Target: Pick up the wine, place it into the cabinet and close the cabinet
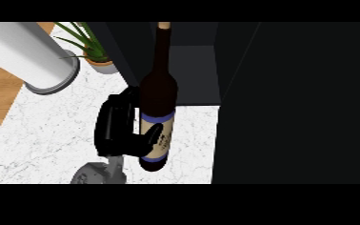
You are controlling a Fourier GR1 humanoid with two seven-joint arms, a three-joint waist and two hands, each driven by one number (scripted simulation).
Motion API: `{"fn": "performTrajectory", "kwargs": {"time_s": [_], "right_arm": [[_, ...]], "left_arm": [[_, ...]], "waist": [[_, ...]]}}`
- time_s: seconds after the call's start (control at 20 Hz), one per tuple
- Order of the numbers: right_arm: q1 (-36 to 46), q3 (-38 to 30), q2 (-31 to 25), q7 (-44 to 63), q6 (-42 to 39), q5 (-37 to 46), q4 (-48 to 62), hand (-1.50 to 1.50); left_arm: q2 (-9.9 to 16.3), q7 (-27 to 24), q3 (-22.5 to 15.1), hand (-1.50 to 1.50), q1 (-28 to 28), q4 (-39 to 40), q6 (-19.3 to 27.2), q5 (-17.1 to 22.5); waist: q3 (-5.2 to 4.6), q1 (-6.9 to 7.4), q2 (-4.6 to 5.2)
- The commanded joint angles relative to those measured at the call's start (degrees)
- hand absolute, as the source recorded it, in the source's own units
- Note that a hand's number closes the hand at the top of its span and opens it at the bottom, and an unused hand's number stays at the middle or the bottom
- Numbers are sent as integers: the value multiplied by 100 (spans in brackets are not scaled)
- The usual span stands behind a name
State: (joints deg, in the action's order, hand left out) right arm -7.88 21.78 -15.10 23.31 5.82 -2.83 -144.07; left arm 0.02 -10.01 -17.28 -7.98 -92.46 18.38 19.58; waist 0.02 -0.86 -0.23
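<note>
so, one black hand (pixel 116 126), which side i cannot tell as only one forearm shows at the near edge, is curled round the lower body of the wine bottle (pixel 157 95), thumb across the pale label, the bottle upright and lifted, neck pointing far toward the dark cabinet (pixel 197 71) opening. left of it lie marble counter (pixel 42 133), a white paper towel roll (pixel 32 52) and a potted plant (pixel 95 47) at the far left. carrying step, i judge; next it must go forward into the cabinet, clear of the open door (pixel 281 105) at right, then release.
</note>
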Motion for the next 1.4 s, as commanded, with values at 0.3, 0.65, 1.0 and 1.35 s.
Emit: {"fn": "performTrajectory", "kwargs": {"time_s": [0.3,0.65,1.0,1.35], "right_arm": [[-214,-133,-9,584,-95,-393,-1182,-150],[-509,-366,-63,541,-301,-655,-1384,-150],[-307,-385,133,315,-401,-743,-987,-150],[-638,-232,131,255,-542,-663,-1037,-150]], "left_arm": [[-2,389,-584,150,-1083,706,1380,53],[-2,-108,-649,150,-1711,1823,1725,262],[-2,-1046,-1060,150,-2110,3060,2017,1359],[-2,-1754,-733,150,-2208,3885,1302,1816]], "waist": [[-2,-17,8],[-3,-81,16],[-5,-176,43],[-3,-120,37]]}}
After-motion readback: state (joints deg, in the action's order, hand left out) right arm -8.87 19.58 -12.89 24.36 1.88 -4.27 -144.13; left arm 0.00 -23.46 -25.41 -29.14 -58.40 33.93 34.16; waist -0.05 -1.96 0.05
